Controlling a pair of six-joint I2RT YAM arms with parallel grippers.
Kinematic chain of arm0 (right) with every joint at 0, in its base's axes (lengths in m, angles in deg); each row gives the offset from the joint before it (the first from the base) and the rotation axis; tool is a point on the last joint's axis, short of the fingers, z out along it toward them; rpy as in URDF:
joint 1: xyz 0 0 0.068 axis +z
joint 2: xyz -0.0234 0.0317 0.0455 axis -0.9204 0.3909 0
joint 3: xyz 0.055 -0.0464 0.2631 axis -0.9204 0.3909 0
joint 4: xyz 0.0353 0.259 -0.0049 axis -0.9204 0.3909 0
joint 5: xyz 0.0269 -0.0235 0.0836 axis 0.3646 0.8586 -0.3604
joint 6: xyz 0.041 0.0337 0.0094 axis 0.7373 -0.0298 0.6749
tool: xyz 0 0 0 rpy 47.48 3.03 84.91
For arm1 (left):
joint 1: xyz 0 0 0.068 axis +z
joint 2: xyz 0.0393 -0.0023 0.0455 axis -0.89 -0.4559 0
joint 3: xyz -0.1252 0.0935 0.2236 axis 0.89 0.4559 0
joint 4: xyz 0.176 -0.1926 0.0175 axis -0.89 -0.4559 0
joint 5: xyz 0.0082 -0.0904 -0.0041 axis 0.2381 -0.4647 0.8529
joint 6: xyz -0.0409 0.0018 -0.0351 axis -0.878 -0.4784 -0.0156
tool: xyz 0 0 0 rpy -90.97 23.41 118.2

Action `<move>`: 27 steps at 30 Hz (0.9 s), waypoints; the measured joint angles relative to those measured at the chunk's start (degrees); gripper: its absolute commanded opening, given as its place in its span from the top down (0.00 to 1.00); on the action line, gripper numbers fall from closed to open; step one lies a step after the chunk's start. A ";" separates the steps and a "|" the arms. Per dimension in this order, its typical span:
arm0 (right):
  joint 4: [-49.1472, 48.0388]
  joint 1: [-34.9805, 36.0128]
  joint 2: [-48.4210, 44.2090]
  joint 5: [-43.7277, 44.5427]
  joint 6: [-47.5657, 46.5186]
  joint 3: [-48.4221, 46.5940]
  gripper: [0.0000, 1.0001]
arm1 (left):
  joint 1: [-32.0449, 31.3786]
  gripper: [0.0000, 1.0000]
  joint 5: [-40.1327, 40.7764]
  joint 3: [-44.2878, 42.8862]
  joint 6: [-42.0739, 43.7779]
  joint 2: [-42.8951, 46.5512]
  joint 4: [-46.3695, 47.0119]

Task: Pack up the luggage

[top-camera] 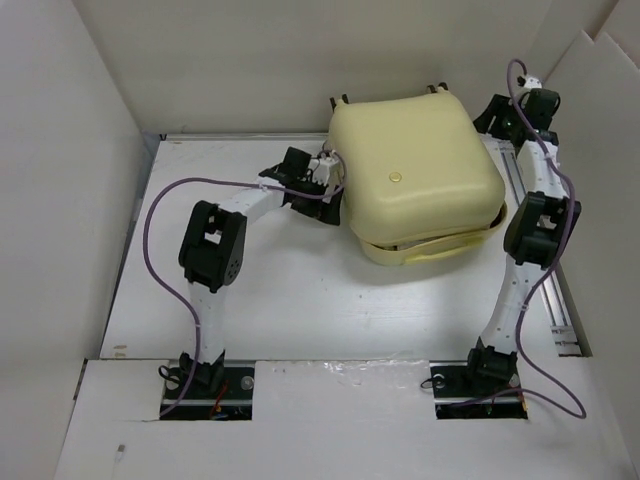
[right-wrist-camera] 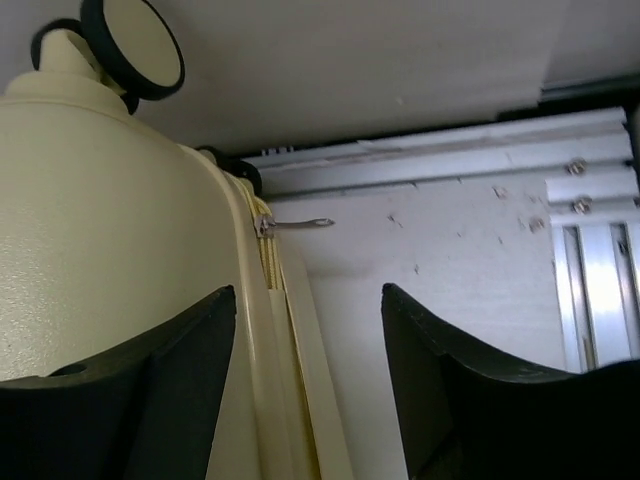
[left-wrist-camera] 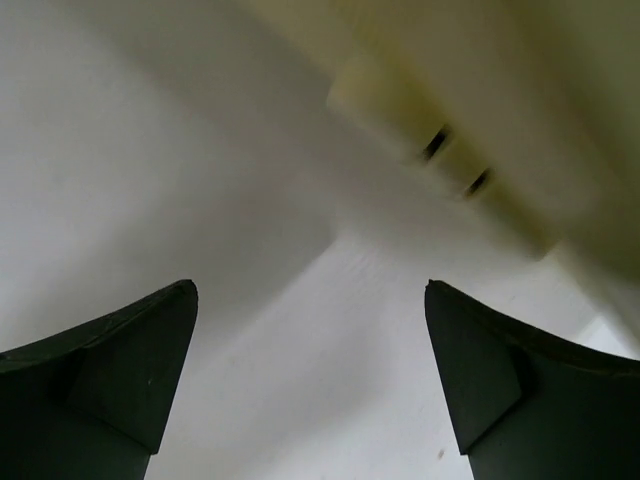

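The luggage (top-camera: 415, 170) is a pale yellow hard-shell suitcase lying flat at the back right, its lid down with a gap along the near edge. My left gripper (top-camera: 333, 185) is at its left side, open and empty. In the left wrist view (left-wrist-camera: 310, 290) the shell (left-wrist-camera: 470, 90) sits above and to the right of the gripper. My right gripper (top-camera: 493, 115) is at the suitcase's far right corner, open and empty. In the right wrist view (right-wrist-camera: 310, 290) its left finger lies alongside the shell (right-wrist-camera: 110, 230). Ahead are the zipper pull (right-wrist-camera: 300, 224) and a black wheel (right-wrist-camera: 135, 45).
An aluminium rail (top-camera: 555, 300) runs along the table's right edge and also shows in the right wrist view (right-wrist-camera: 600, 290). White walls (top-camera: 60, 200) close in the left, back and right sides. Purple cables (top-camera: 150, 240) loop from both arms.
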 measured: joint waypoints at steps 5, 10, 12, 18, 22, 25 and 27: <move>-9.62 4.63 1.60 -3.52 0.31 -0.98 0.33 | -0.74 0.07 4.04 11.91 4.31 5.75 -0.26; -18.53 16.96 0.37 -8.74 -1.99 -0.81 0.33 | -5.62 0.07 8.76 17.66 11.45 11.74 -1.81; -18.80 24.98 -0.09 -14.34 -2.34 -0.02 0.32 | -10.29 0.07 10.40 19.21 16.20 14.38 -1.66; -15.87 40.85 -3.10 -23.37 -4.11 4.39 0.32 | -23.63 0.08 14.21 23.37 30.16 27.82 -5.79; -11.52 37.99 -7.56 -24.68 -3.61 7.78 0.31 | -20.33 0.07 14.38 22.16 34.99 35.30 -14.36; -7.48 31.80 -11.93 -22.16 -2.80 10.56 0.26 | -14.86 0.04 13.42 16.81 36.98 36.83 -20.55; -3.63 27.80 -14.93 -18.38 -2.38 11.93 0.25 | -9.97 0.00 12.15 10.43 38.01 35.71 -22.67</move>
